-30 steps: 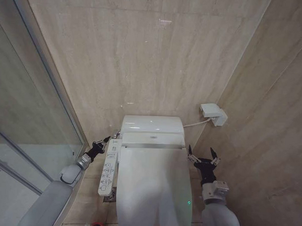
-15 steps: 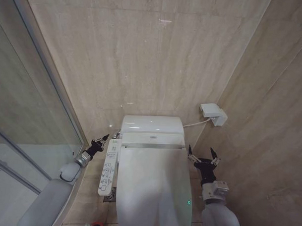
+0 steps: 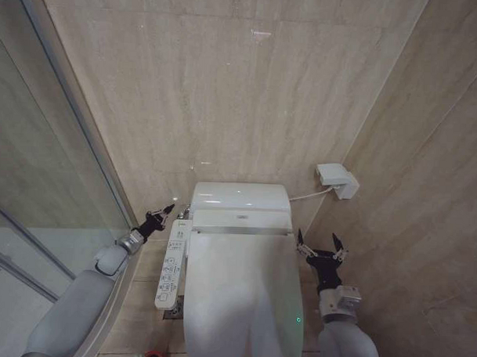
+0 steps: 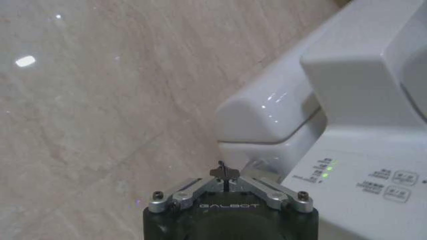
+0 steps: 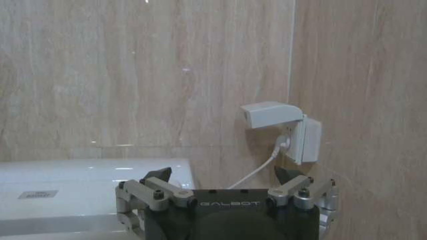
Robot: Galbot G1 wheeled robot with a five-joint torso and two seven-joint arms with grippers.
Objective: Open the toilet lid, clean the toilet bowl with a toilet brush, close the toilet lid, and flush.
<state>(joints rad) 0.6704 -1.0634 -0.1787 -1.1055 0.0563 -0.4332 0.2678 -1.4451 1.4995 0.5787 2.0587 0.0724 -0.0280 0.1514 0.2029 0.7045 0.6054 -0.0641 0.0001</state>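
The toilet lid [image 3: 242, 296] lies shut, glossy white, and hides the toilet bowl. My left gripper [image 3: 168, 210] is shut with nothing in it. It hovers at the toilet's left rear corner, just past the far end of the button panel [image 3: 172, 270]. In the left wrist view its tips [image 4: 225, 172] meet close to the tank's corner [image 4: 260, 117]. My right gripper [image 3: 318, 242] stands open beside the lid's right rear edge, holding nothing, and is also open in its wrist view [image 5: 222, 175]. The red holder of the toilet brush [image 3: 154, 356] peeks in at the floor's lower edge.
The white tank [image 3: 239, 198] stands against the beige tiled wall. A white wall socket box [image 3: 337, 180] with a cable sits at the right rear corner. A glass shower partition [image 3: 59, 164] closes off the left side, leaving a narrow floor strip.
My left gripper has moved away from the robot along the button panel, toward the wall and the tank corner. The right arm has stayed put.
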